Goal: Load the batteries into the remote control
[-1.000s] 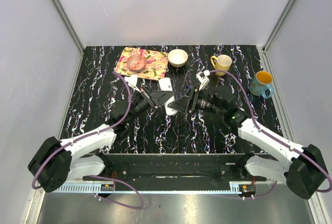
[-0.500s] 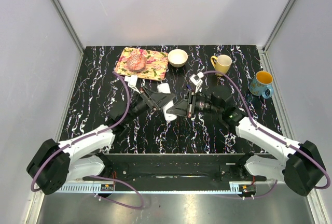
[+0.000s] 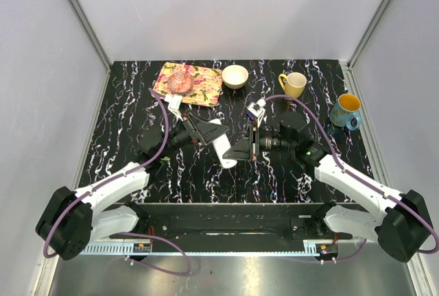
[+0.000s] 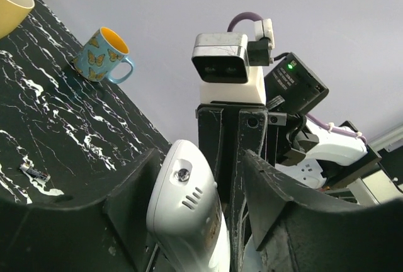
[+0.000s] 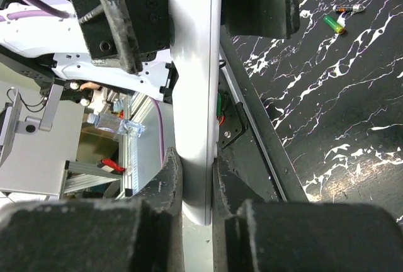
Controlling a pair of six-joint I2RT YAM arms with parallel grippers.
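Black marbled table (image 3: 130, 125) — floral mat (image 3: 199, 87) with pink lump (image 3: 180, 81), white bowl (image 3: 235, 76), yellow mug (image 3: 293, 84), blue butterfly mug (image 3: 344, 110)

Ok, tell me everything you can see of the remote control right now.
The remote control is a slim white plastic bar; its rounded end carries a small screw hole and three short slits. It appears lifted off the table and slanted. The right fingers pinch it across its thin side; the left fingers flank it near the rounded end, pressing or not I cannot tell. No battery slot shows.
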